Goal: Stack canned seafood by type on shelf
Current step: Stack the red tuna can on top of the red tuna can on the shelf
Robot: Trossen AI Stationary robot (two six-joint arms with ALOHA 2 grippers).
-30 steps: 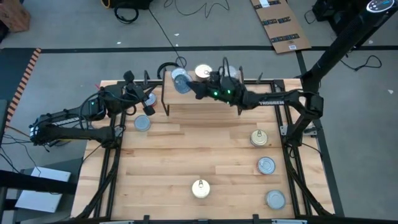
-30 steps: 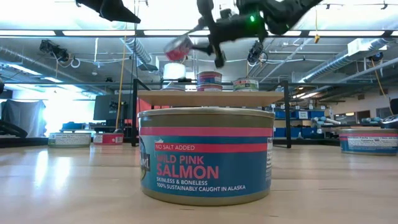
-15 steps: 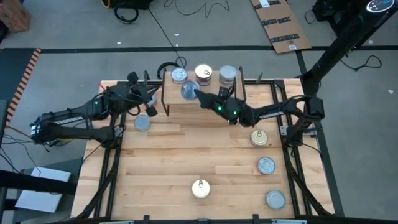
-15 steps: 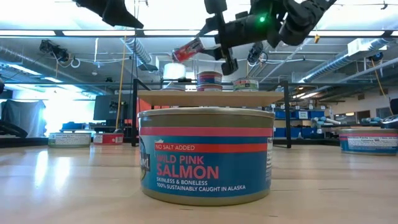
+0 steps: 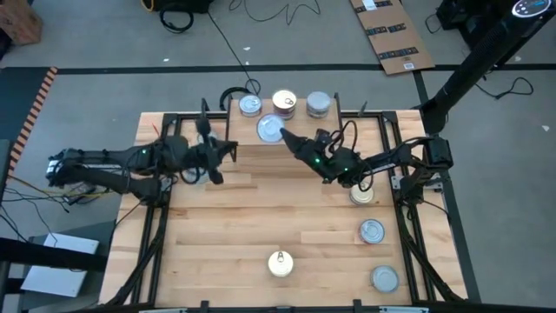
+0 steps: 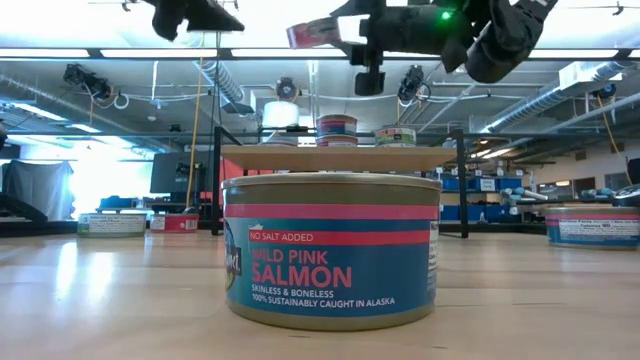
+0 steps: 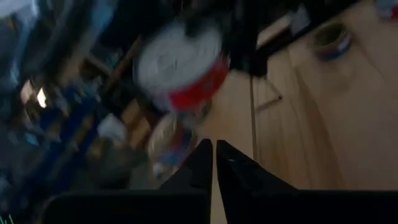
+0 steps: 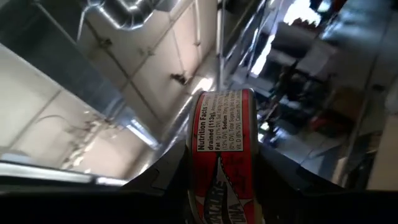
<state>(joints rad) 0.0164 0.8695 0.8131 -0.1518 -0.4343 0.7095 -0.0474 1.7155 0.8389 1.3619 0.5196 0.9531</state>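
My right gripper (image 5: pixel 285 137) is shut on a red-sided tin of canned seafood (image 5: pixel 271 129), held in the air over the near left part of the shelf (image 5: pixel 261 155). It shows high up in the low view as a tilted tin (image 6: pixel 315 32). The shelf is a small light-wood board on black legs. Three tins (image 5: pixel 250 105) (image 5: pixel 283 102) (image 5: pixel 318 104) stand along its far edge. My left gripper (image 5: pixel 228 149) hovers shut and empty beside the shelf's near left leg, its fingers (image 7: pixel 202 163) close together. My right gripper pinches the tin between its two fingers, one on each flat face (image 8: pixel 186 168), so the red labelled side wall (image 8: pixel 224 143) faces the wrist camera. The fingers (image 8: pixel 283 177) come from the table's right, slanting upward. The tin is tilted and lifted clear of the shelf.
Six more tins lie on the slatted tabletop: three down the right side (image 5: pixel 361 193) (image 5: pixel 372 230) (image 5: pixel 385 277), two on the left beside the shelf and one at the near middle (image 5: pixel 280 263), which fills the low view as a salmon tin (image 6: pixel 332 250). Black frame rails (image 5: pixel 161 235) run along the table's sides.
My right gripper has drawn the tin back from the shelf's far left toward the near edge and right, tipping its fingers upward and rolling, so the tin has turned. My left gripper has swung toward the table's right, up to the shelf's near left leg.
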